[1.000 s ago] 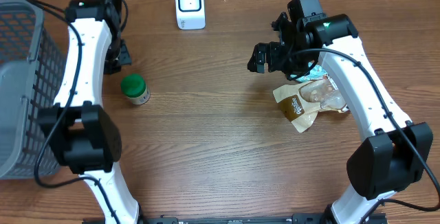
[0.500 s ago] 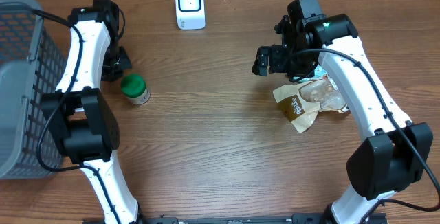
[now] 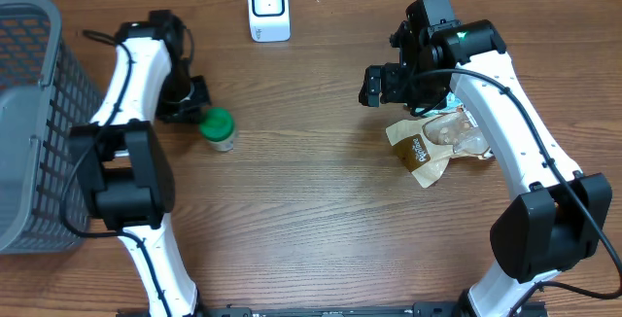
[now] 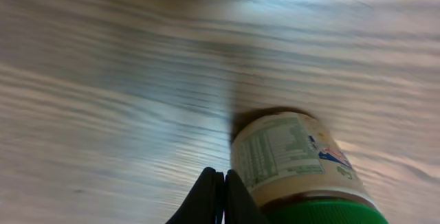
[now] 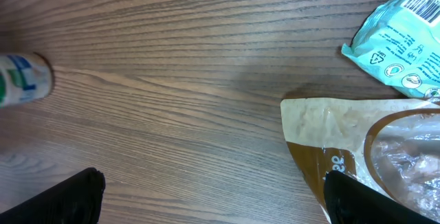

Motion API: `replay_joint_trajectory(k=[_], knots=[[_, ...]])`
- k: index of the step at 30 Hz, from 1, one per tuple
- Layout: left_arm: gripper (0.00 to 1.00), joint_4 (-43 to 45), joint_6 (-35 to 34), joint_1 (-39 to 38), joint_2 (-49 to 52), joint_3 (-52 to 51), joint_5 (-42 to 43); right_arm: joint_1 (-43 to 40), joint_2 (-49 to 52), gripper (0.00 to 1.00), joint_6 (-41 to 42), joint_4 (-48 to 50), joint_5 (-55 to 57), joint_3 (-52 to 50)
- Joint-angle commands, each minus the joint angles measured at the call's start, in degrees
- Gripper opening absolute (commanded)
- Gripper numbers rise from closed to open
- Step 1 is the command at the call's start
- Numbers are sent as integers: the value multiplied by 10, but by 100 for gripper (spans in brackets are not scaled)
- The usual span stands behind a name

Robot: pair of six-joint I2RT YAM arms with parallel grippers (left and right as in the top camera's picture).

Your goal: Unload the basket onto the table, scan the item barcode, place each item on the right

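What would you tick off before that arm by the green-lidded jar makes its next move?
1. Left gripper open to grasp: not ok, jaws shut beside the jar.
2. Jar upright: ok.
3. Jar's barcode in sight: cannot tell, only the nutrition panel shows.
4. Scanner unobstructed: ok.
5. Right gripper open, empty, away from the jar: ok.

Green-lidded jar (image 3: 219,129); brown pouch (image 3: 425,152) (teal packet (image 5: 404,30)).
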Motion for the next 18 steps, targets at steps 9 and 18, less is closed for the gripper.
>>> replay_joint_trajectory(k=[9,18], knots=[[4,20,17,-134,7,-5,96,-1,-2,100,-3,1,-3,7],[4,48,9,-158,7,5,96,5,-2,100,-42,4,-27,7]])
